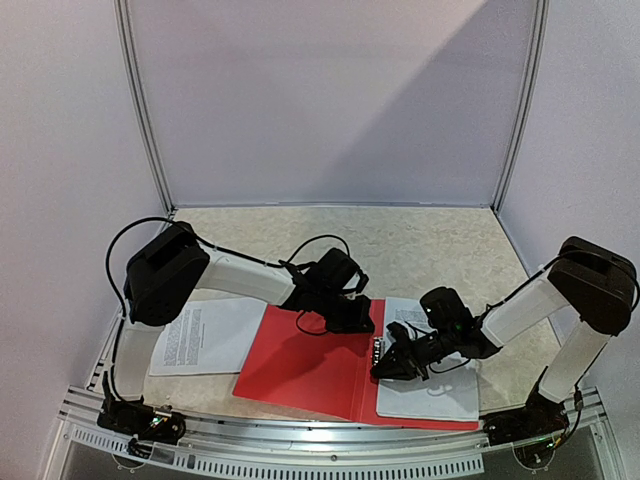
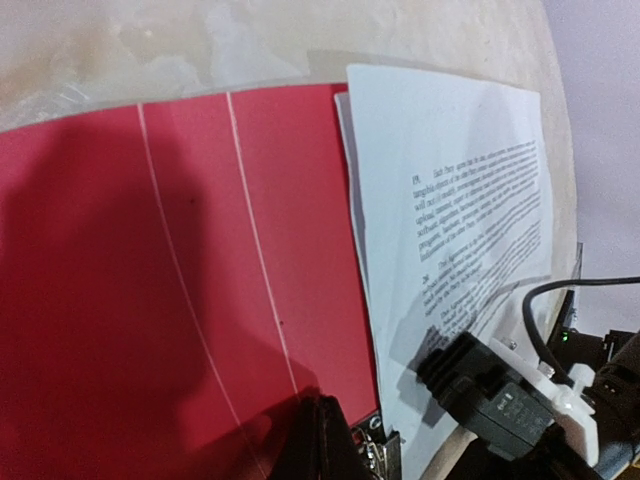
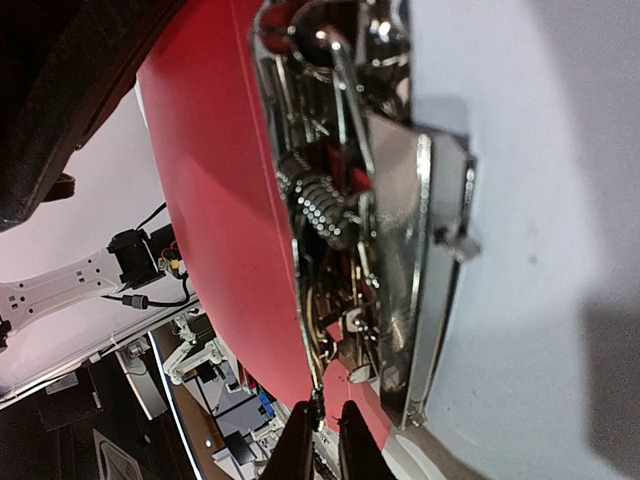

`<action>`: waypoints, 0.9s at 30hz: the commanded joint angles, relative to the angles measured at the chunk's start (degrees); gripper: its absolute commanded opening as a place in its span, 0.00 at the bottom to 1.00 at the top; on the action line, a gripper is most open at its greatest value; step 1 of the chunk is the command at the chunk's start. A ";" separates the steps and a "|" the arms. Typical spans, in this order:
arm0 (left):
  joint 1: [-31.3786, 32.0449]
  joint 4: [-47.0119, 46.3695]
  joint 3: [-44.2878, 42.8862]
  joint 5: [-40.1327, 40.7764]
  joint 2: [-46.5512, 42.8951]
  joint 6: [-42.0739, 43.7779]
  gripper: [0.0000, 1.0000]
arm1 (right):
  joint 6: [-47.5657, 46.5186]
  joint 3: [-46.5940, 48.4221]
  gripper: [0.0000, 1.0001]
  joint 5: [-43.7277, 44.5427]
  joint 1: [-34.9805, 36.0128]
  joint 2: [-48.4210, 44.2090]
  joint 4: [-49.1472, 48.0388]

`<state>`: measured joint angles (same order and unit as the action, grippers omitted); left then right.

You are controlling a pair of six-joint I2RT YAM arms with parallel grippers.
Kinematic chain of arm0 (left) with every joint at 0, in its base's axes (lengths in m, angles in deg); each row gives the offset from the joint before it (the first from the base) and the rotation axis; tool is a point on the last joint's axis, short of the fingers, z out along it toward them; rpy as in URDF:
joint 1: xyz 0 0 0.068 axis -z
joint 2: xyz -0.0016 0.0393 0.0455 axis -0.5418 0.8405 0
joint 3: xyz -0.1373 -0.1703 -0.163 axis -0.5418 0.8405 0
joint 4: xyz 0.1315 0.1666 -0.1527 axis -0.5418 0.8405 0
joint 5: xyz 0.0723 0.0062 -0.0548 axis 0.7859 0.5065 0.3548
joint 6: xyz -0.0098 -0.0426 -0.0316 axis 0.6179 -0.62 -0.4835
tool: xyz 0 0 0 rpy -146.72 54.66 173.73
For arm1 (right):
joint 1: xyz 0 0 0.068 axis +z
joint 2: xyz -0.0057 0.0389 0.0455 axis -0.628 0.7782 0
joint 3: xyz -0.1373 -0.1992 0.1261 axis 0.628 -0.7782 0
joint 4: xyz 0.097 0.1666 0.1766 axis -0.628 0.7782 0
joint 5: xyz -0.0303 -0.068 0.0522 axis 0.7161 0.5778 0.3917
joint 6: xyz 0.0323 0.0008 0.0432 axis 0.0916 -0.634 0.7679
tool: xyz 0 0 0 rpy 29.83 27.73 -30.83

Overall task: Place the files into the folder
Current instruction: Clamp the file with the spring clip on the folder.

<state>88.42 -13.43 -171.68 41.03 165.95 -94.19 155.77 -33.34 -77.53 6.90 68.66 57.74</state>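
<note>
Left gripper (image 1: 350, 320), closed, presses the folder (image 1: 300, 370). The right gripper (image 1: 388, 368) is nearly closed at the folder's clip (image 3: 400, 250). Slipping there could crease the sheet (image 1: 435, 400).

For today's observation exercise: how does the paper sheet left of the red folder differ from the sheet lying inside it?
The outer sheet lies on the table, left of the folder; the inner sheet lies on its right cover. The right fingers are at the metal clip beside the inner sheet; none touch the outer sheet. Both are white, printed and flat.
</note>
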 commanded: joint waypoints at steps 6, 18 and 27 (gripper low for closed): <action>-0.86 8.02 2.98 3.59 3.04 0.54 0.00 | -0.60 -1.95 0.09 2.24 0.79 0.71 10.13; -0.86 7.52 3.13 3.16 3.53 0.51 0.00 | -2.88 -0.98 0.01 4.50 0.78 3.69 17.39; -0.86 5.99 3.73 2.21 4.26 0.08 0.00 | -8.79 7.05 0.00 10.14 1.31 9.57 30.94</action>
<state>88.31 -14.17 -171.35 40.86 165.95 -94.34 149.17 -25.31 -77.55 7.36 72.31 71.88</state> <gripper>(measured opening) 0.005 0.009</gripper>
